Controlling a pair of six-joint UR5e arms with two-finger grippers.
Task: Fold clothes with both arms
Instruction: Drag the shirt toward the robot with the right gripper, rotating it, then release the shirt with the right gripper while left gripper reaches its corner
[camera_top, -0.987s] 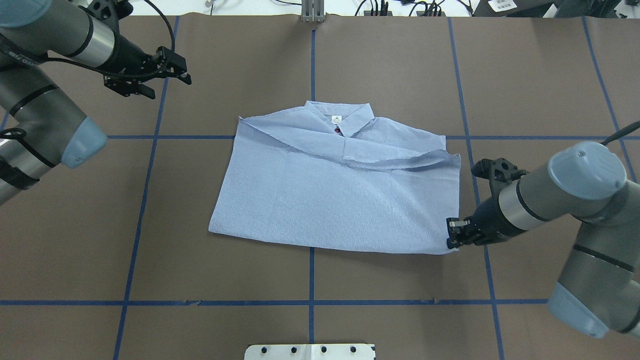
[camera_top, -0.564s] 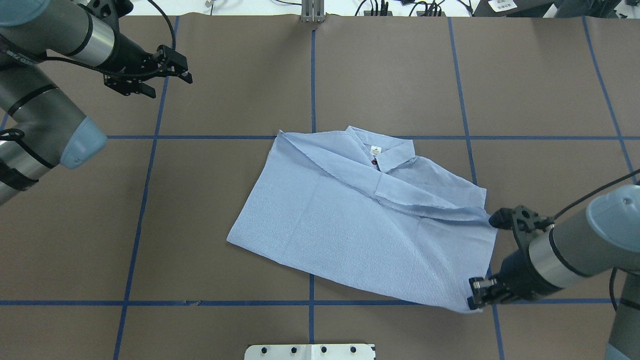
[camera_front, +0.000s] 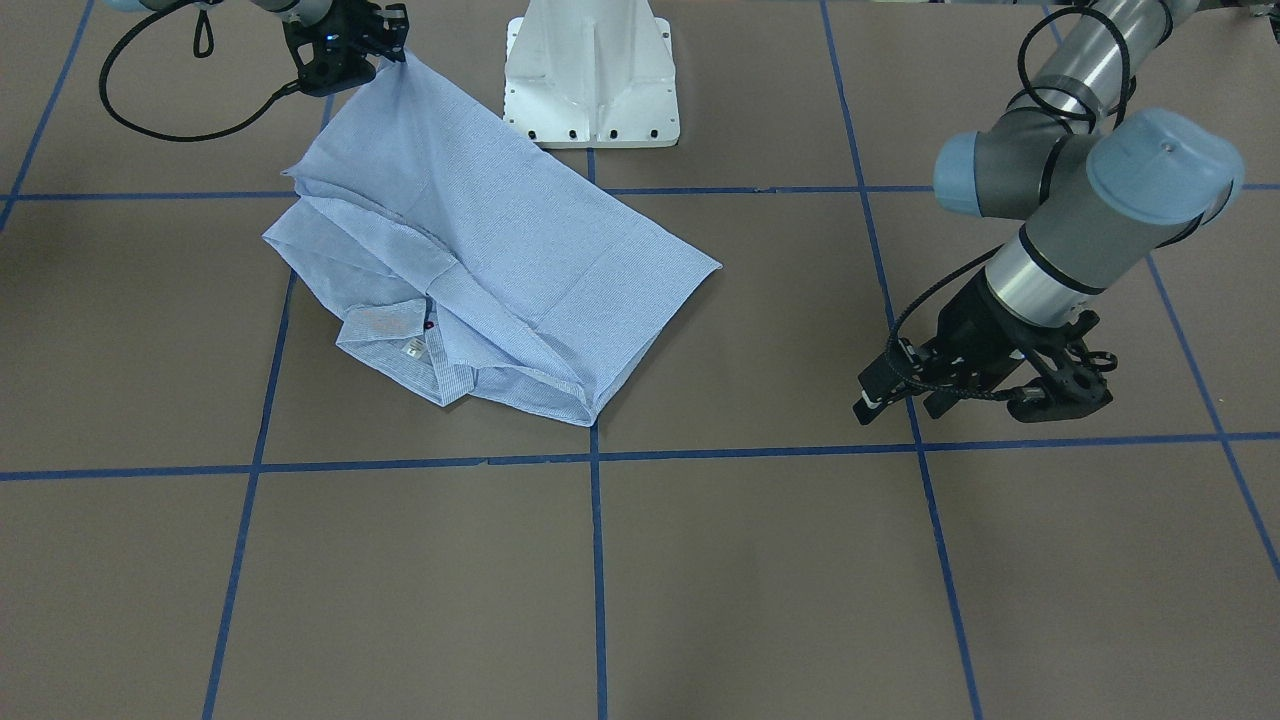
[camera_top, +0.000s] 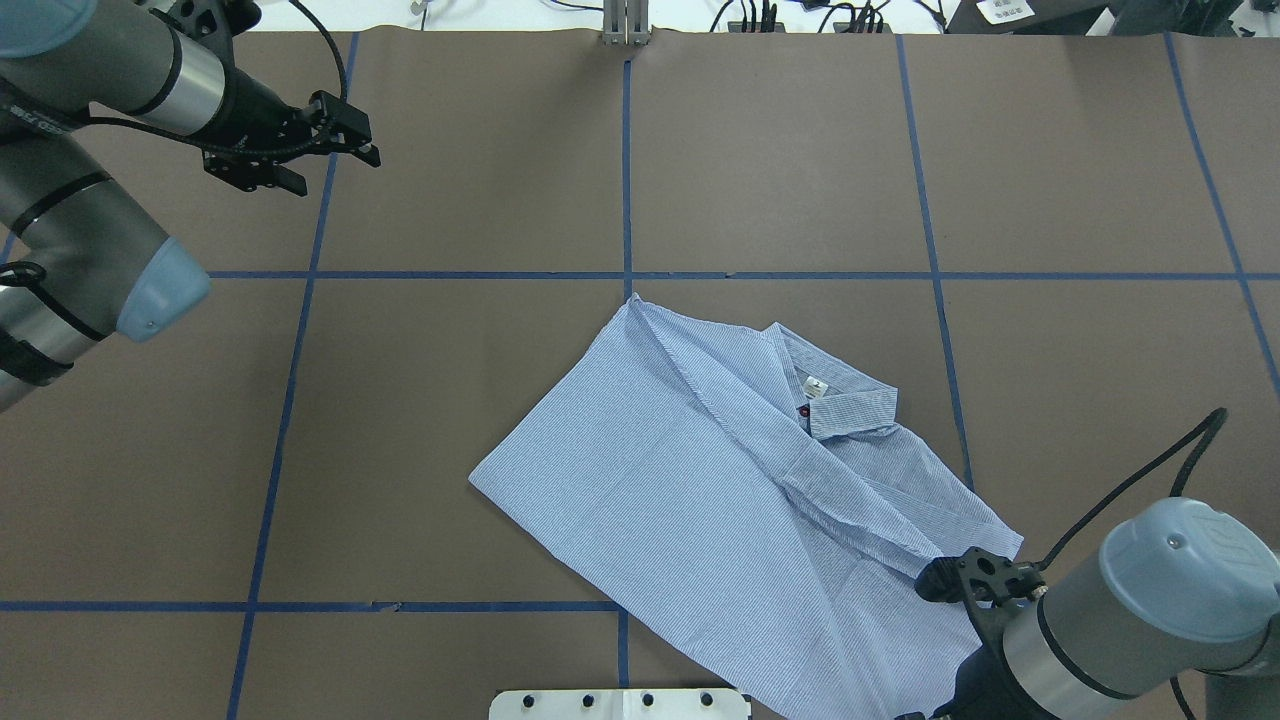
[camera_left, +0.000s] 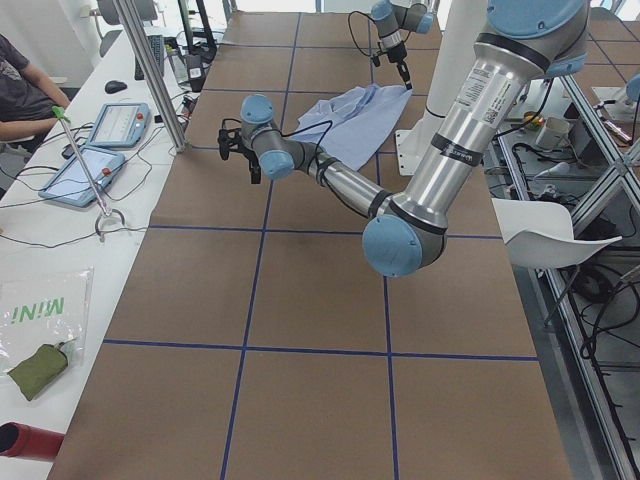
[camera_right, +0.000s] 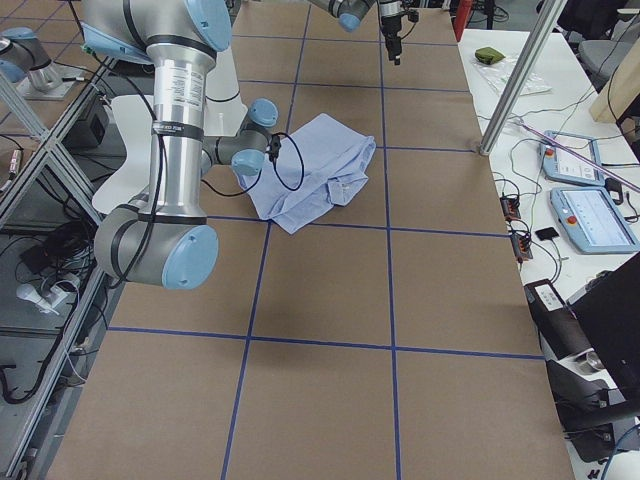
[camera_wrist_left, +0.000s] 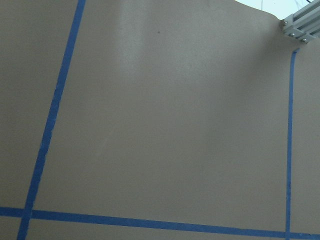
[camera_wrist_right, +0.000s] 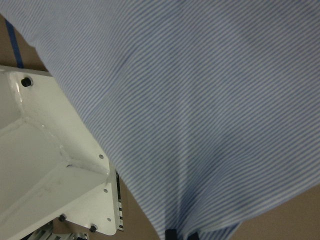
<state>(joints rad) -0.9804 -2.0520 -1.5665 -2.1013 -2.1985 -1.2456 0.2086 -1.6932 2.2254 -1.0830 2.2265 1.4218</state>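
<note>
Shirt (camera_top: 700, 500): lies slantwise on the table (camera_top: 450, 200), lower right of centre in the overhead view. Its collar (camera_top: 850, 405) faces up and shows a white label (camera_top: 815, 388) and one red button (camera_top: 804, 410). Folded layers cover the rest of the front.
Near corner: runs off the bottom edge of the overhead view beside the white base (camera_top: 620, 703).
Right gripper (camera_front: 393, 52): clamped on that raised corner at the upper left of the front view. In the overhead view its fingertips are cut off. Its wrist camera sees mostly striped cloth.
Left gripper (camera_top: 325, 165): fingers apart and empty, upper left of the overhead view, well away from the shirt.
Left wrist view: table, blue tape (camera_wrist_left: 47, 135) and a metal bracket at the upper right.
</note>
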